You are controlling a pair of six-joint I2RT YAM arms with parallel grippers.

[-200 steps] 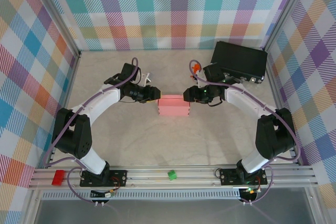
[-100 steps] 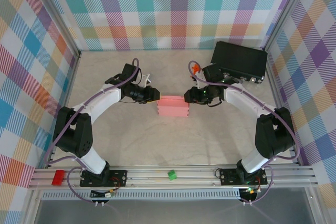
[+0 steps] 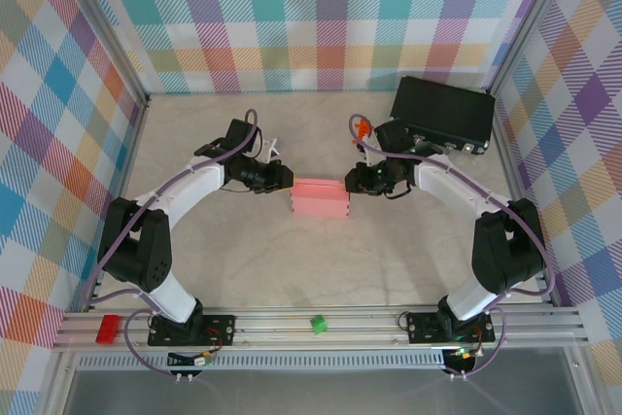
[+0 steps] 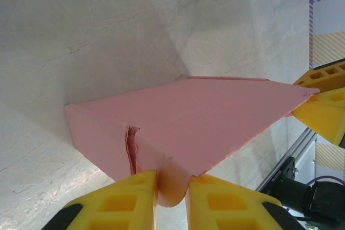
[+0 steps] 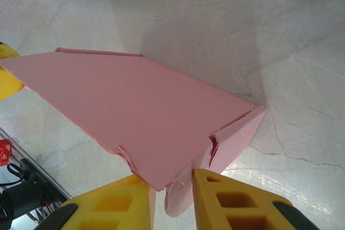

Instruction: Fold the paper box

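The paper box (image 3: pixel 321 198) is pink and sits in the middle of the table (image 3: pixel 389 259), between the two arms. From above it looks like a small long box lying flat, with one end facing each arm. The left gripper (image 3: pixel 288 179) is at the left end of the box and the right gripper (image 3: pixel 347 181) is at the right end, both touching it. In the left wrist view the paper box (image 4: pixel 194 117) shows a wide flat top and a short end wall, and a small round pink flap sticks out at the near corner. The left gripper (image 4: pixel 172 180) is closing on that flap, with one of its yellow fingers (image 4: pixel 132 195) on each side. The yellow tips of the right gripper (image 4: pixel 323 103) show at the far end of the box. In the right wrist view the paper box (image 5: pixel 135 111) looks much the same, with a small tear or gap where the end wall meets the top. The right gripper (image 5: pixel 175 180) is part open around a pink flap at its own near corner, between its yellow fingers (image 5: pixel 226 200). A black case (image 3: pixel 442 112) lies at the far right of the table, well apart from the box. A red block (image 3: pixel 107 328) and a small green block (image 3: pixel 318 324) sit on the metal rail (image 3: pixel 389 329) at the near edge. Bright checked walls (image 3: pixel 321 17) stand around the table.
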